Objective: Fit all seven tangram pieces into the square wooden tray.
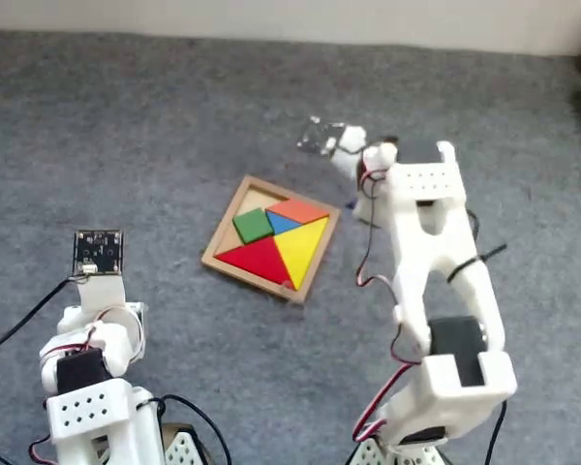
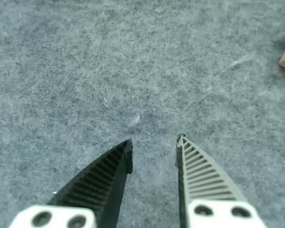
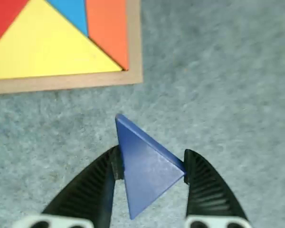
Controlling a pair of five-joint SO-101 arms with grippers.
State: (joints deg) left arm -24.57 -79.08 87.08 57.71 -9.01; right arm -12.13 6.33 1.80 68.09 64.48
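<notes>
- Now the right gripper is closed partway around a dark blue wooden triangle. One finger presses each side, and the triangle's tip juts past the fingertips.
- Just ahead of those fingertips lies the square wooden tray, near the held triangle but apart from it.
- In the tray, nearest this gripper, sit a large yellow triangle, an orange piece, a light blue triangle and a red triangle.
- A green square sits farther off.
- The left gripper stands moderately open with nothing between its fingers, and grey carpet lies beneath it.
</notes>
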